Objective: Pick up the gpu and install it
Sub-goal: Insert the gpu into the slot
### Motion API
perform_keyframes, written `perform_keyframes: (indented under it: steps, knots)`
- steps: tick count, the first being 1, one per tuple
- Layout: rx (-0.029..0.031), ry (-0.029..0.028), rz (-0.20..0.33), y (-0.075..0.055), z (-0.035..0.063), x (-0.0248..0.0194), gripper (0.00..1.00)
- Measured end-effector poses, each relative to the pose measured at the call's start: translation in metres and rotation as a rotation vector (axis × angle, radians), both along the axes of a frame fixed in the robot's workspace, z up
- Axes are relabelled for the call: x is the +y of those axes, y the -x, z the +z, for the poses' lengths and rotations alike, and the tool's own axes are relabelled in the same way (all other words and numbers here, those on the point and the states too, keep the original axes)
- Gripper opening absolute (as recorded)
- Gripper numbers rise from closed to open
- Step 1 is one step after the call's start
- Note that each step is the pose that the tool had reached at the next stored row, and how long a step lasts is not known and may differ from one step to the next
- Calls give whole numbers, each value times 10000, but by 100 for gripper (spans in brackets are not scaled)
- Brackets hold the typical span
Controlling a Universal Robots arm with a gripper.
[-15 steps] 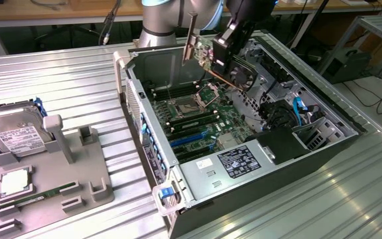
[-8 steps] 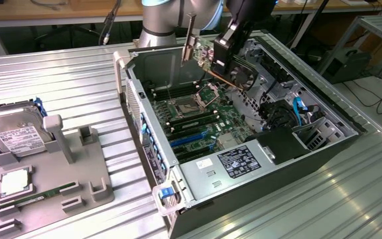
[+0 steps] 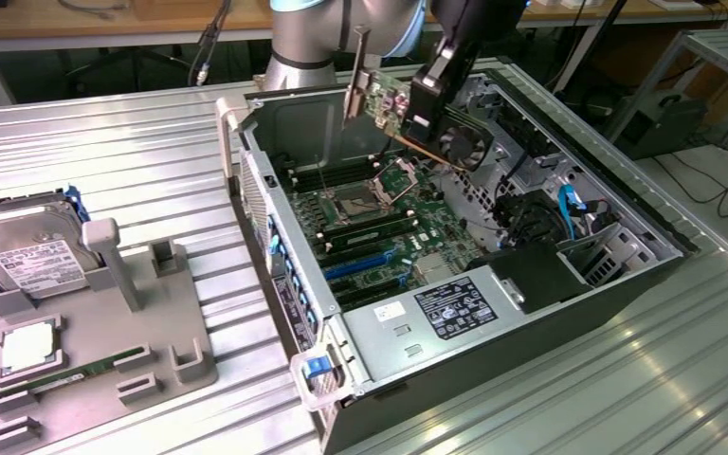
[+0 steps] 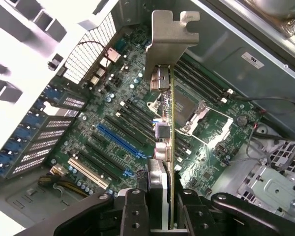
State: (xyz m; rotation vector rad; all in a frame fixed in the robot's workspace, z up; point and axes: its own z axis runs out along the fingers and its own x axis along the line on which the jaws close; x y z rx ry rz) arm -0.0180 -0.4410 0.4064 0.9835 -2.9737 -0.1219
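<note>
Gripper: the gripper (image 4: 160, 199) is closed narrow on the gpu (image 4: 165, 132), pressing on both its faces.
Gpu place: in the air above the open computer case (image 3: 554, 327), over the motherboard (image 3: 383, 223) (it seems to touch no slot).
Step in hand: carrying the card to its slot.
To do it well: I judge the lower edge must be parallel to the long blue slot (image 4: 119, 139), with the bracket (image 4: 169, 37) toward the perforated rear wall (image 4: 91, 49).
Materials: thin stiff green board, black round fan (image 3: 465, 144), bent silver bracket, ribbed metal surface (image 3: 124, 142).
</note>
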Motion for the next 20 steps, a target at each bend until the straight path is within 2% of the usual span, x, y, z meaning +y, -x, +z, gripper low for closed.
perform_keyframes:
  steps: [20]
  knots:
    - [0, 0, 1568, 0, 0, 0, 28]
